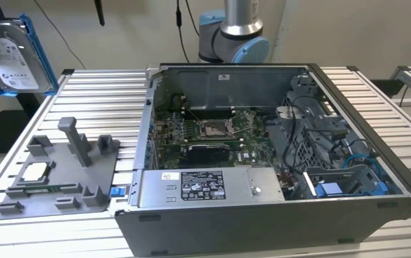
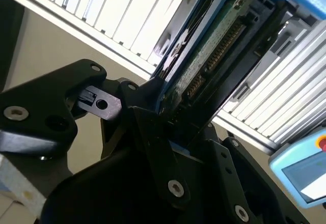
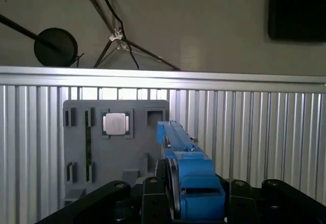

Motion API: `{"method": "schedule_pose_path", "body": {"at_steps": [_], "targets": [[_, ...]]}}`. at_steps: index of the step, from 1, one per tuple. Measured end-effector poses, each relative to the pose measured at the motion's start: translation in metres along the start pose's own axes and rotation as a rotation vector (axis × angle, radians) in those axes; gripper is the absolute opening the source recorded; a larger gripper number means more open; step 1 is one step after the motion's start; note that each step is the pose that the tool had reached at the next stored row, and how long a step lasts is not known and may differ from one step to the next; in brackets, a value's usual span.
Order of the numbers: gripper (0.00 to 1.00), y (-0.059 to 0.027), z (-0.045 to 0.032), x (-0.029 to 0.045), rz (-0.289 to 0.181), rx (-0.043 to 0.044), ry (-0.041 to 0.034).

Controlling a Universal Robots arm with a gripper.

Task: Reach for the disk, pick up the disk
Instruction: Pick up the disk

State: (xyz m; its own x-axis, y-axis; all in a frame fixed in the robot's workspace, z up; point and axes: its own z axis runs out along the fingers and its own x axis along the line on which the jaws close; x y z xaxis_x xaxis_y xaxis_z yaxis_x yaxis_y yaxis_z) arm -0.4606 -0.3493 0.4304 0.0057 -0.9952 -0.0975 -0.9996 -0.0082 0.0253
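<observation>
Holding disk (image 1: pixel 17 56) aloft — fingers (image 2: pixel 145 124) clamped both sides.

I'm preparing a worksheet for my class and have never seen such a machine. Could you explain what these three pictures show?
This is a single robot arm with a black claw. The exterior view looks at a slatted metal table from off the arm; both wrist views come from cameras riding on the arm. On the table stand an open grey computer case and a grey plastic tray holding a small square silver chip. The claw is shut on a flat silver metal disk in a blue plastic frame, held clear of the table.
</observation>
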Motion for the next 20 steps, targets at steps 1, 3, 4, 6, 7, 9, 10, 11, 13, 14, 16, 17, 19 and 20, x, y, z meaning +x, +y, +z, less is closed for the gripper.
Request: {"method": "schedule_pose_path", "body": {"at_steps": [1, 3, 4, 6, 7, 9, 10, 11, 13, 14, 16, 17, 19, 20], "targets": [[0.0, 0.0, -0.0017, -0.0002, 0.0, 0.0001, -0.0001], [0.0, 0.0001, -0.0053, -0.0005, 0.0, 0.0, -0.0003], [0.0, 0.0002, -0.0071, -0.0007, 0.0, 0.0001, -0.0004], [0.0, 0.0003, -0.0106, -0.0011, 0.0, 0.0, -0.0006], [0.0, 0.0003, -0.0127, -0.0013, 0.0, -0.0001, -0.0006], [0.0, 0.0004, -0.017, -0.0017, 0.0, -0.0001, -0.0006], [0.0, 0.0005, -0.019, -0.0019, 0.0, 0.0001, -0.0008], [0.0, 0.0005, -0.0211, -0.0021, 0.0, 0.0, -0.0008], [0.0, 0.0006, -0.0254, -0.0025, 0.0, -0.0001, -0.0007], [0.0, 0.0007, -0.0273, -0.0027, 0.0, 0.0001, -0.0008], [0.0, 0.0008, -0.0313, -0.0031, 0.0, 0.0, -0.0008], [0.0, 0.0008, -0.0334, -0.0033, 0.0, -0.0001, -0.0007], [0.0, 0.001, -0.0374, -0.0037, 0.0, -0.0001, -0.0007], [0.0, 0.001, -0.0394, -0.0039, 0.0, 0.0, -0.0008]]}}
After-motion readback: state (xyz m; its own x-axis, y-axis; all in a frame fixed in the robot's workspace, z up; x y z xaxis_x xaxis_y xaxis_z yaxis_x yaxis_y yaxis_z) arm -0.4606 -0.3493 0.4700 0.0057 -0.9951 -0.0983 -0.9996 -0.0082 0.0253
